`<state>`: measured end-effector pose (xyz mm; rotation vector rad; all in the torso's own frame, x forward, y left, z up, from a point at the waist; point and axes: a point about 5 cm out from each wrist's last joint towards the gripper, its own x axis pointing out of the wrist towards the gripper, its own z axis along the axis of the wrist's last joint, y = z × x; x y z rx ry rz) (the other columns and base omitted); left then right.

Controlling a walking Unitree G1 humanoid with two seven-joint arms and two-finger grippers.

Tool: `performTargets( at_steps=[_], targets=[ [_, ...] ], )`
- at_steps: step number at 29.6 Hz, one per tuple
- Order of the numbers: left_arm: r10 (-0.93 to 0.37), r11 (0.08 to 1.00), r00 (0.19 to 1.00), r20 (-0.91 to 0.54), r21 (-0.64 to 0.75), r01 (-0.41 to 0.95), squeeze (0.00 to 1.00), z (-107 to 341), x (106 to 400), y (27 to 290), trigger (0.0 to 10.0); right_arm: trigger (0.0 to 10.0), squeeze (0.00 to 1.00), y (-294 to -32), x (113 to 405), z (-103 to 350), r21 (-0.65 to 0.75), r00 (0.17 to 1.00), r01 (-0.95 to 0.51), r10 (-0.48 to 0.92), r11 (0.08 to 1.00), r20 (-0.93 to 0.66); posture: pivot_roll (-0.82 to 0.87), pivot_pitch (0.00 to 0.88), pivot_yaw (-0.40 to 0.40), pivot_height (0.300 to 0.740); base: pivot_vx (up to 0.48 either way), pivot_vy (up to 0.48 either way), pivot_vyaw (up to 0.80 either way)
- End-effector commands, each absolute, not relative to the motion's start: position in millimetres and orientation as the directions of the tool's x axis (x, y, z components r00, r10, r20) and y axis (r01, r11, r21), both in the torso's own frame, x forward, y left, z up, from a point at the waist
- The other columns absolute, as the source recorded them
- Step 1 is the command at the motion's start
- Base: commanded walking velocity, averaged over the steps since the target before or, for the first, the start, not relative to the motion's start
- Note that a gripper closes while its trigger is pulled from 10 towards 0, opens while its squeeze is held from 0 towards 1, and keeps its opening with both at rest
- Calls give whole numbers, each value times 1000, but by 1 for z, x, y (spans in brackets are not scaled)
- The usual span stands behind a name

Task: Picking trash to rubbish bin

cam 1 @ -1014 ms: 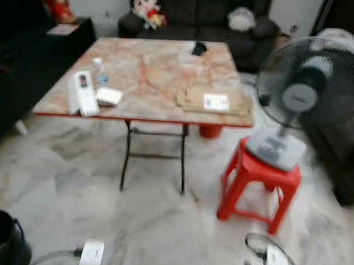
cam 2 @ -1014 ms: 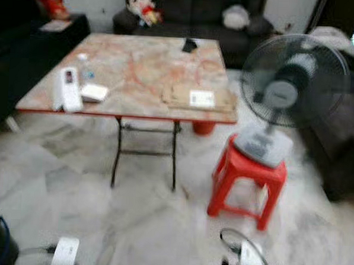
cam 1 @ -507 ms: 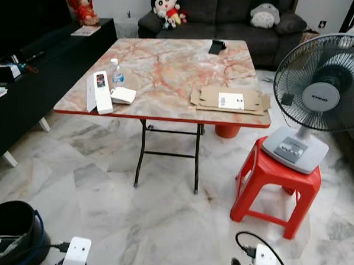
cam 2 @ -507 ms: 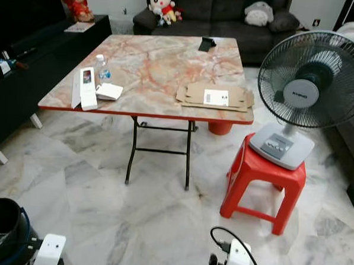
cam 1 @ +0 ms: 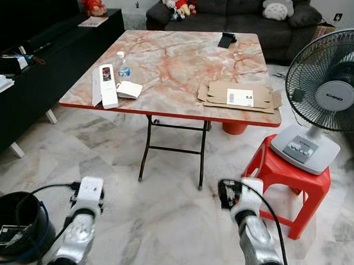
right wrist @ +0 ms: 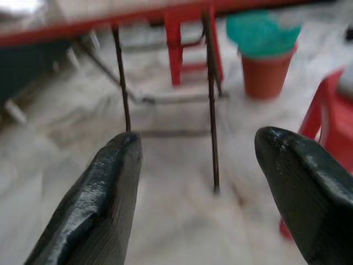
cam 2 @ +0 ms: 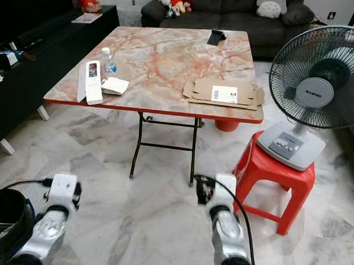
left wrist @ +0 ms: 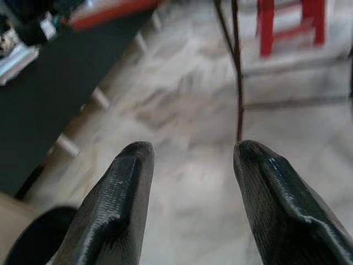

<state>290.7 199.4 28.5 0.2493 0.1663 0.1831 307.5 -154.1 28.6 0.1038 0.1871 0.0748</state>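
Observation:
A flattened cardboard box point(cam 1: 237, 95) lies on the marble-topped folding table point(cam 1: 181, 61) near its right front edge. At the left front stand a tall white box point(cam 1: 104, 85), a small water bottle point(cam 1: 122, 64) and a small white carton point(cam 1: 129, 89). A black rubbish bin point(cam 1: 9, 224) sits on the floor at my lower left. My left arm point(cam 1: 85, 205) and right arm point(cam 1: 247, 210) are raised low in front of me, well short of the table. The left gripper point(left wrist: 192, 148) is open and empty over the floor. The right gripper point(right wrist: 199, 138) is open and empty, facing the table legs.
A standing fan point(cam 1: 328, 87) rests on a red plastic stool point(cam 1: 290, 180) to the right of the table. An orange bucket with a green liner point(right wrist: 263, 52) stands under the table's far side. A black cabinet point(cam 1: 32, 65) runs along the left, a sofa point(cam 1: 231, 8) behind.
Both arms have risen from the bottom edge into view. The camera has shifted, so the table and fan sit a little further right and higher in the picture.

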Motion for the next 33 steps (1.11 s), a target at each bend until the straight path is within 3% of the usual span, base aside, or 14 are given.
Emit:
performTargets(
  at_steps=[1, 5, 13, 21, 30, 33],
  targets=[
    [197, 959, 978, -70, 220, -177, 0, 43, 298, 195, 10000, 10000, 0, -147, 320, 50, 107, 993, -87, 95, 990, -76, -70, 61, 16, 740, 0, 0, 0],
    [105, 970, 993, 51, 215, -114, 0, 71, 311, 177, 10000, 10000, 0, -132, 331, 79, 99, 988, -143, 137, 985, 67, -62, 60, 7, 740, 0, 0, 0],
    [59, 980, 989, 135, 181, -83, 0, 97, 320, 161, 10000, 10000, 0, -103, 338, 101, 104, 964, -239, 223, 965, 146, -63, 0, 30, 740, 0, 0, 0],
    [100, 976, 984, 146, 178, -125, 0, 107, 329, 166, 10000, 10000, 0, -88, 340, 106, 100, 951, -289, 273, 952, 149, -39, 0, 15, 740, 0, 0, 380],
    [127, 973, 979, 159, 171, -154, 0, 111, 331, 172, 10000, 10000, 0, -86, 342, 109, 98, 946, -307, 293, 947, 137, -46, 0, -7, 740, 311, 0, 67],
    [139, 972, 978, 157, 167, -165, 0, 111, 331, 173, 10000, 10000, 0, -85, 343, 110, 78, 940, -323, 310, 943, 141, -42, 0, -11, 740, 382, 0, 777]
  ],
)
